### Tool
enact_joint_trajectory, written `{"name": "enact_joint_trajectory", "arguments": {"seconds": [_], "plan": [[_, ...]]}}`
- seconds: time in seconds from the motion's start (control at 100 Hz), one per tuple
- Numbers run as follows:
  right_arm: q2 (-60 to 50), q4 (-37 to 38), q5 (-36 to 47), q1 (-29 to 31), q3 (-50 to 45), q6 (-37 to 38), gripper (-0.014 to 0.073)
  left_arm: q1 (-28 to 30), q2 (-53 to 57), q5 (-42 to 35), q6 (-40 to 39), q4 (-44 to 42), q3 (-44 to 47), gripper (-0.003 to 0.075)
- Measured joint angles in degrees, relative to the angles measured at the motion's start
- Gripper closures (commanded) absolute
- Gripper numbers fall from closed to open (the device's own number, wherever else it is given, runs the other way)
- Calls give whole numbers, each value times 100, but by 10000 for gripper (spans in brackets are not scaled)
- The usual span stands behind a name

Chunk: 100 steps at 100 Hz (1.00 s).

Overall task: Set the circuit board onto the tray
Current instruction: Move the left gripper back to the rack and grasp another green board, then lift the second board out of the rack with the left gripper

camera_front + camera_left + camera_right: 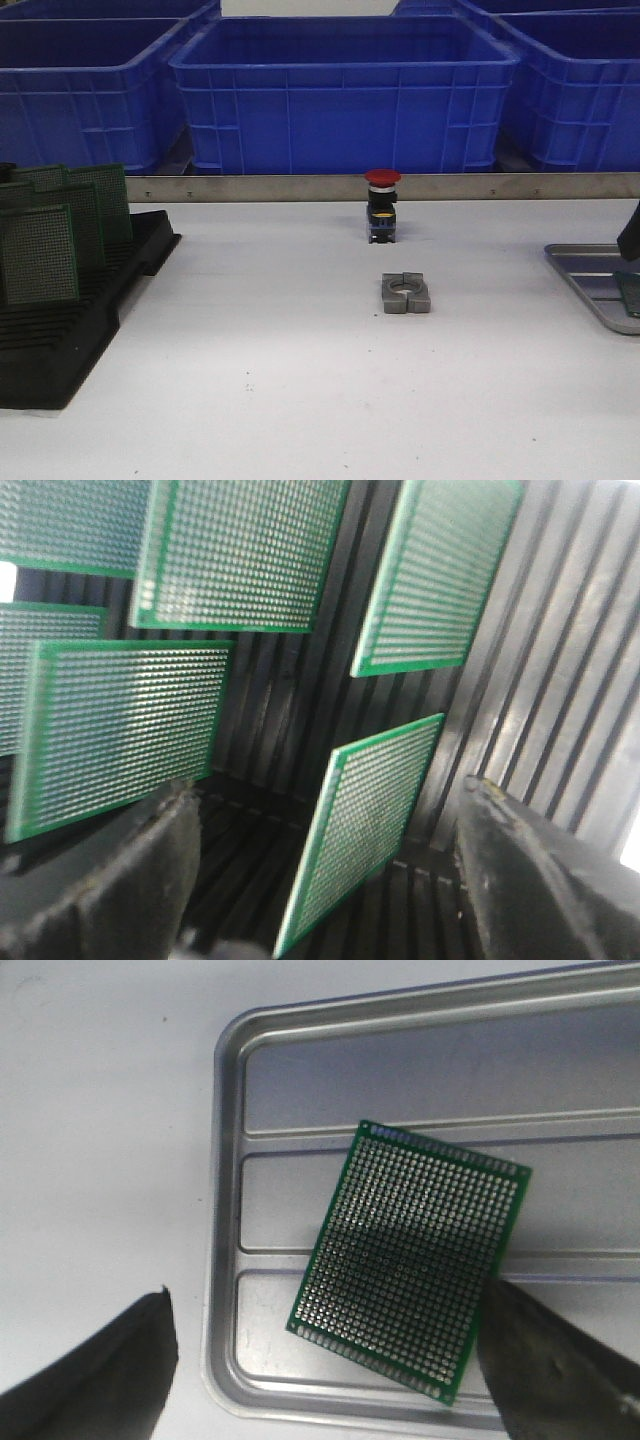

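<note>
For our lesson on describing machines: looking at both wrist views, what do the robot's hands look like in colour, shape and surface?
In each wrist view, the left hand and right hand show two broad, dark grey to black fingers with rounded, tapering tips and a matte, slightly rough surface. No cables, markings or sleeves are visible. In the front view only a dark sliver of the right arm shows.

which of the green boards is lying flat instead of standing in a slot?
The circuit board under the right gripper: it lies flat on the tray floor, skewed to the rim. All the others stand on edge in the black rack.
</note>
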<state>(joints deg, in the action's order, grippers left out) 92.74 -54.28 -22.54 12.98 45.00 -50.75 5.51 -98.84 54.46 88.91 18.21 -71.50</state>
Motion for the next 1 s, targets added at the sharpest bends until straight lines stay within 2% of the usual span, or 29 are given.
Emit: {"name": "enact_joint_trajectory", "arguments": {"seconds": [0.08, 0.15, 0.23, 0.4, 0.65, 0.82, 1.0], "plan": [[0, 0, -10, 0, 0, 0, -29, 0, -109, 85, 0, 0, 0, 298], [0, 0, -10, 0, 0, 0, -29, 0, -175, 292, 0, 0, 0, 383], [0, 0, -10, 0, 0, 0, -29, 0, -194, 457, 0, 0, 0, 519], [0, 0, -10, 0, 0, 0, -29, 0, -194, 513, 0, -64, -8, 742], [0, 0, -10, 0, 0, 0, -29, 0, -194, 750, 72, -195, -111, 740], [0, 0, -10, 0, 0, 0, -29, 0, -194, 1371, 5, -208, -652, 740], [0, 0, -10, 0, 0, -15, -29, 0, -98, 1492, -657, -208, -1070, 740]]}}
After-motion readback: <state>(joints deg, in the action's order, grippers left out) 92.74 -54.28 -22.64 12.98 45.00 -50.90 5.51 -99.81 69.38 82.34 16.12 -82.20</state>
